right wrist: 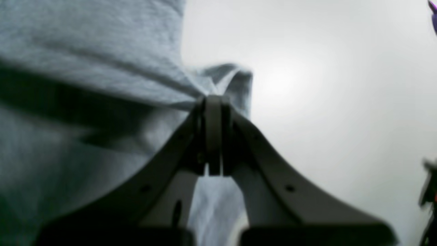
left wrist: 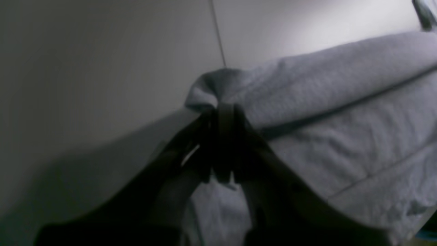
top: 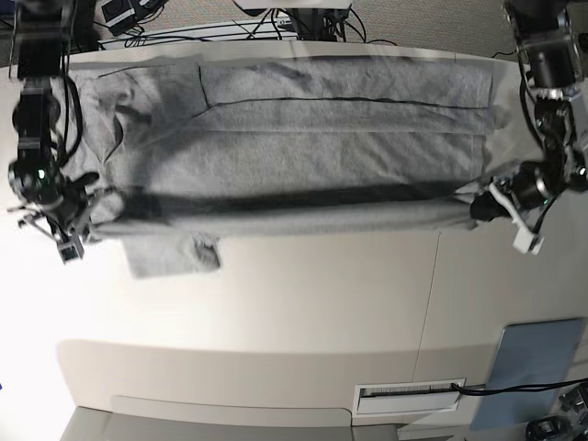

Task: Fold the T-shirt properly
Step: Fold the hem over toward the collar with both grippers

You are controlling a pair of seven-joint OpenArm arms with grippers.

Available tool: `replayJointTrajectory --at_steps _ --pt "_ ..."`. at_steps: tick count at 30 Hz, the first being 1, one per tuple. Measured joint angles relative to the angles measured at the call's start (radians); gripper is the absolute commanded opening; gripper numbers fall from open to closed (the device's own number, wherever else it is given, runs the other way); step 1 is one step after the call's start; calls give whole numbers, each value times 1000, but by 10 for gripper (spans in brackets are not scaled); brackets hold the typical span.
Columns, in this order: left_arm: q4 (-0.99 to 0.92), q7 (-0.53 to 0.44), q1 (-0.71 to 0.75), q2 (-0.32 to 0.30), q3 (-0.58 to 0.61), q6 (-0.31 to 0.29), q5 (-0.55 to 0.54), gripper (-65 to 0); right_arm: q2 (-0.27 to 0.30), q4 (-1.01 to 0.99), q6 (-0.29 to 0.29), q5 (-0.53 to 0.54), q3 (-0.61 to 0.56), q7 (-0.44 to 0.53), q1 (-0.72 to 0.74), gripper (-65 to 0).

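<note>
We start at the left gripper (left wrist: 223, 109): jaws pressed right together, with a bunched corner of the T-shirt (left wrist: 341, 112) pinched between the tips. The cloth puckers into a little knot above the grip and then runs away in a thick rolled edge. Over on the other side the right gripper (right wrist: 213, 100) is doing the same, jaws fully together, a gathered tuck of grey knit fanning out from the pinch point.

Pulling back to the base view, we see the T-shirt (top: 303, 138) spread long across the table (top: 303, 303), already doubled in places, with seams and fold lines running along its length. The two arms hold the near edge at its opposite ends: the left gripper (top: 482, 207) on that view's right, the right gripper (top: 87, 204) on its left. Between them the held edge looks raised off the layer below, casting a dark band of shadow along the length. A loose flap, probably a sleeve, hangs out below the edge near the right gripper.

How will it handle? We judge it soft, light and entirely limp: the middle of that long edge will sag, and any slack will wrinkle. Cotton knit grips well, so slipping is unlikely, though a pinch this close to the corner could catch only one layer. Keeping the edge taut between both ends seems the way to carry it over cleanly. That stray flap will need tucking in.
</note>
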Motion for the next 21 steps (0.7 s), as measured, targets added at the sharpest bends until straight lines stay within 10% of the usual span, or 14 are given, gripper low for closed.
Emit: replayJointTrajectory --at_steps 15,18,21 --pt "179 10 212 0 -16 0 -10 -650 0 330 -18 -12 247 11 -405 -650" --pt "179 9 208 0 -16 0 -11 -650 1 330 51 -21 247 66 -385 -650" --pt "179 10 209 0 -16 0 -11 -650 -1 294 144 -9 246 126 -335 -472"
